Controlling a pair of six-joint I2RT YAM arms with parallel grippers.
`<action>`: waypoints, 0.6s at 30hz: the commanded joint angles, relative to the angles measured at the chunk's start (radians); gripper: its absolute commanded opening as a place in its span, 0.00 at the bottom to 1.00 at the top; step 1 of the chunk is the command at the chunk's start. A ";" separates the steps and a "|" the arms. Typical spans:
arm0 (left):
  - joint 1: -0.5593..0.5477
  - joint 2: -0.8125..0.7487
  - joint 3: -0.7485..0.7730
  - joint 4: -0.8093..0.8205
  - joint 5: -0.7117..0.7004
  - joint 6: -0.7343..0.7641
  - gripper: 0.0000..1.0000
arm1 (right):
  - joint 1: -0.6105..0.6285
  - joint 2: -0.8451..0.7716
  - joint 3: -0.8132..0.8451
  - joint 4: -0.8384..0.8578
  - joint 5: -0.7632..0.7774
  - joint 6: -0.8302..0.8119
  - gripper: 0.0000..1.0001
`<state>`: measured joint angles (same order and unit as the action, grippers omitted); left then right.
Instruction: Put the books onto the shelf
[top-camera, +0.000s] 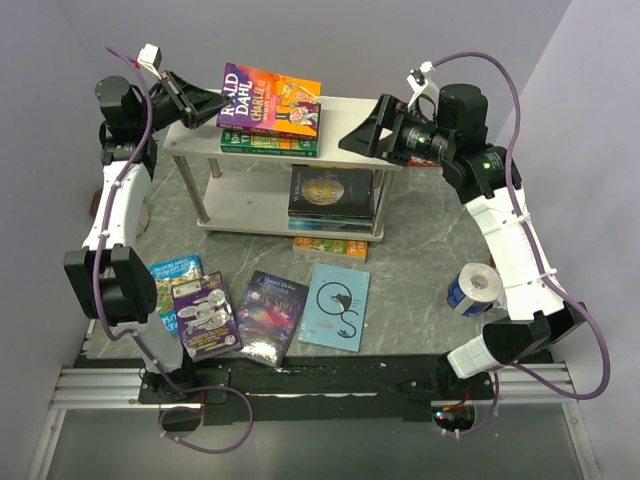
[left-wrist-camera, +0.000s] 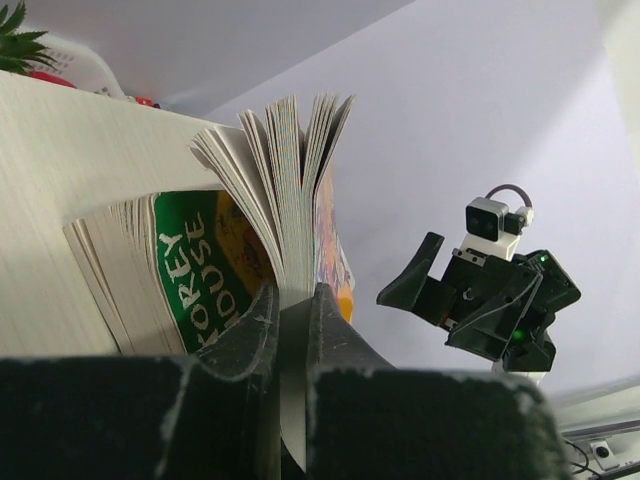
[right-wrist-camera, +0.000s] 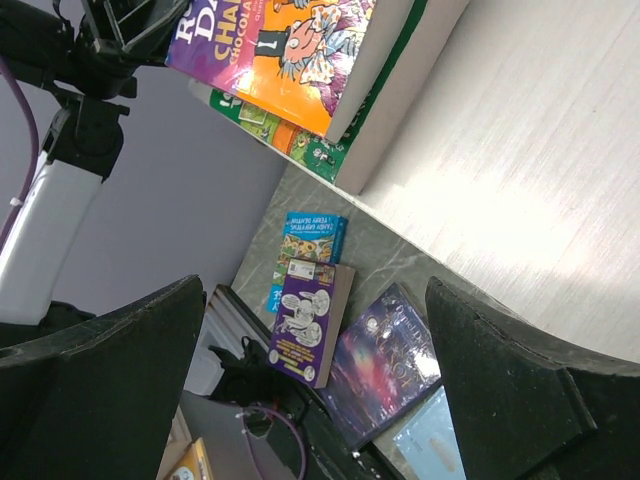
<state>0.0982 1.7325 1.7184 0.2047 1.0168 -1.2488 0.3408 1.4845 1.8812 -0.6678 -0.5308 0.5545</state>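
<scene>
Left arm: upright from base, forearm stretched far, wrist turned rightward.
Left fingers (top-camera: 205, 100) clamped on left edge of Roald Dahl book (top-camera: 272, 100); pages fan out past fingertips.
Book looks to rest on green book (top-camera: 268, 143), on shelf (top-camera: 345, 152) top board.
To do well: settle it flat and square on stack, part fingers, back out leftward without dragging.
Right arm: elbow high. Right fingers (top-camera: 363, 135) wide apart, empty, pointing left over board's right end.
Loose books (top-camera: 270, 310) on table (top-camera: 420, 250), well below both.
</scene>
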 joint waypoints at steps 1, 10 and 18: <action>-0.006 -0.019 -0.009 0.056 0.028 0.018 0.01 | 0.004 -0.043 -0.010 0.050 0.014 -0.018 0.98; -0.005 -0.051 -0.092 0.079 0.026 0.022 0.01 | 0.006 -0.044 -0.033 0.065 0.005 -0.010 0.98; -0.003 -0.056 -0.132 0.128 0.034 -0.001 0.18 | 0.006 -0.044 -0.042 0.063 0.005 -0.011 0.98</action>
<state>0.0971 1.7248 1.5917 0.2890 1.0149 -1.2499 0.3408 1.4811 1.8374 -0.6426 -0.5308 0.5526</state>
